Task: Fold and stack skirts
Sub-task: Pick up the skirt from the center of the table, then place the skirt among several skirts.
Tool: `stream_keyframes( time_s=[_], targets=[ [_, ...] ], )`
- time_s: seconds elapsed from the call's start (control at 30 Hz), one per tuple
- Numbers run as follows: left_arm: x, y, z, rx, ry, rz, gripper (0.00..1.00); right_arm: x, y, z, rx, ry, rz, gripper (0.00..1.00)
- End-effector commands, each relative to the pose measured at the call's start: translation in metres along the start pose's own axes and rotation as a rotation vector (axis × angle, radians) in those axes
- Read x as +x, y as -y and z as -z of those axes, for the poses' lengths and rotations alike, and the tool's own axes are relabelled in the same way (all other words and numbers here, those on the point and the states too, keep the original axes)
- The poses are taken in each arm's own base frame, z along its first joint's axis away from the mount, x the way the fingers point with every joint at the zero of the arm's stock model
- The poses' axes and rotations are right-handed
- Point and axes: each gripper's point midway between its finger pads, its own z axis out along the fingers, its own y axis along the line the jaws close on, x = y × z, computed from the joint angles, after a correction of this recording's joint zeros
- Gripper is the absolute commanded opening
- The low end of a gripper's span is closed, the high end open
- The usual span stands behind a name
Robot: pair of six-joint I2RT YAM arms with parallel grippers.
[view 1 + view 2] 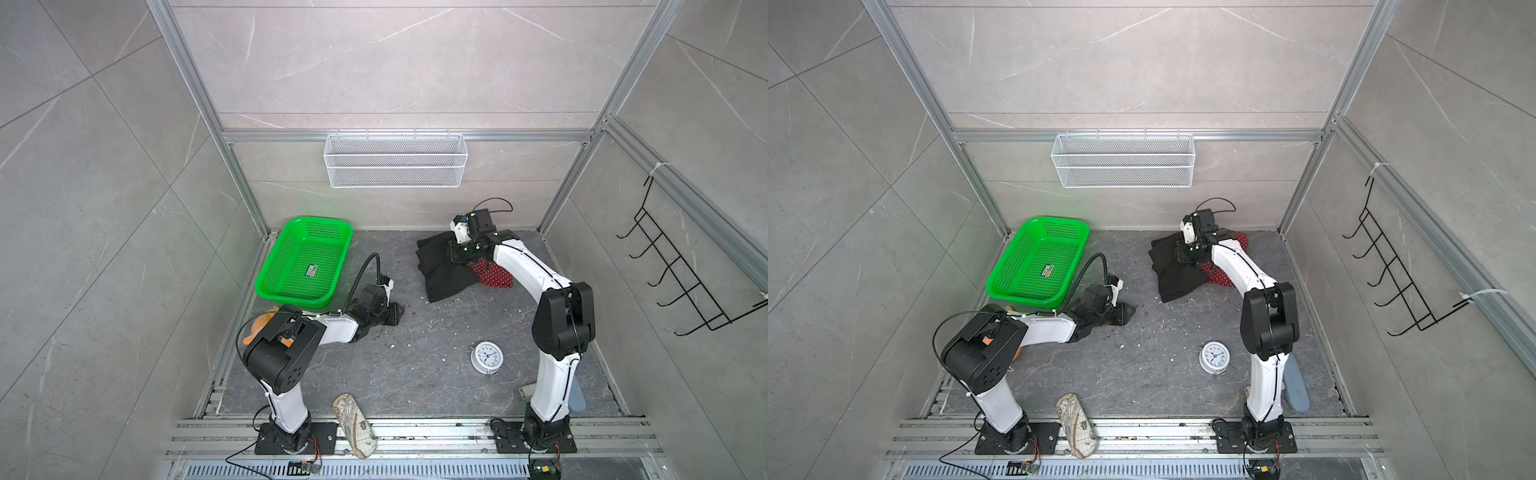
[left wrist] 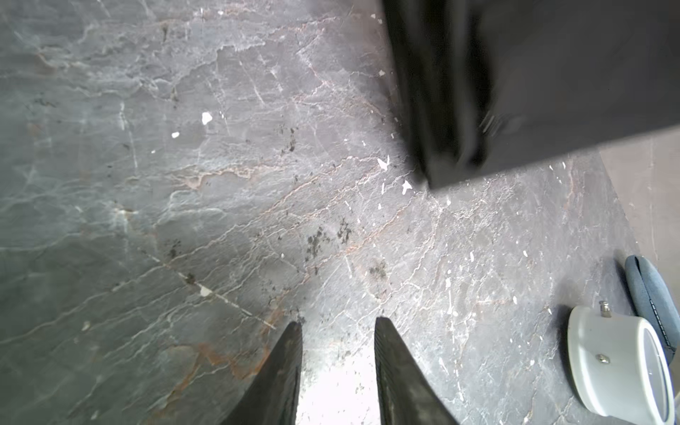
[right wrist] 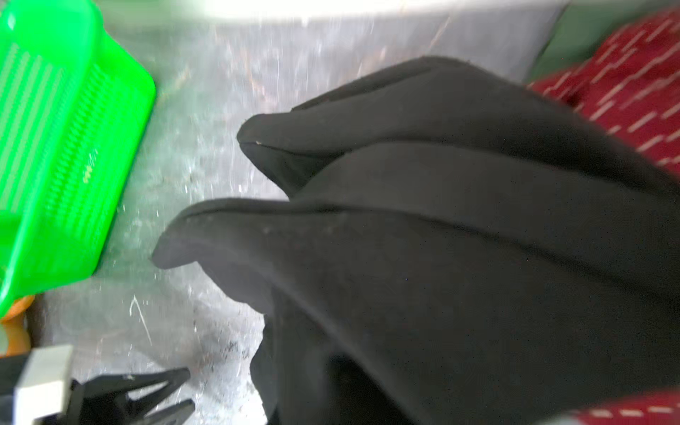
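The right fingers [image 1: 453, 257] were nearly closed and, judging by the folds rising toward the wrist camera, seemed to pinch the black skirt [image 1: 440, 276] near its far edge. This was likely to fold it where it lay, partly over the red skirt [image 1: 496, 275], at the far right of the tabletop [image 1: 415, 361]. The left fingers [image 2: 292, 357] stood narrowly apart and empty, low over bare tabletop near the basket [image 1: 303, 262], well apart from the black skirt's near corner and probably ready to take it.

Rumpled black skirt [image 1: 440, 272] — overlapping red skirt [image 1: 496, 276].
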Motion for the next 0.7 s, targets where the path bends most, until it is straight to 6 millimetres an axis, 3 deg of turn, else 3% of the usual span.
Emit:
stream_keyframes(
  time_s=[0.0, 0.67],
  targets=[
    [-0.008, 0.003, 0.004, -0.008, 0.026, -0.019, 0.36, -0.007, 0.016, 0.001, 0.046, -0.020, 0.017, 0.00],
    [0.003, -0.008, 0.003, -0.047, -0.001, -0.002, 0.36, -0.056, 0.092, 0.034, 0.054, 0.085, -0.123, 0.00]
  ],
)
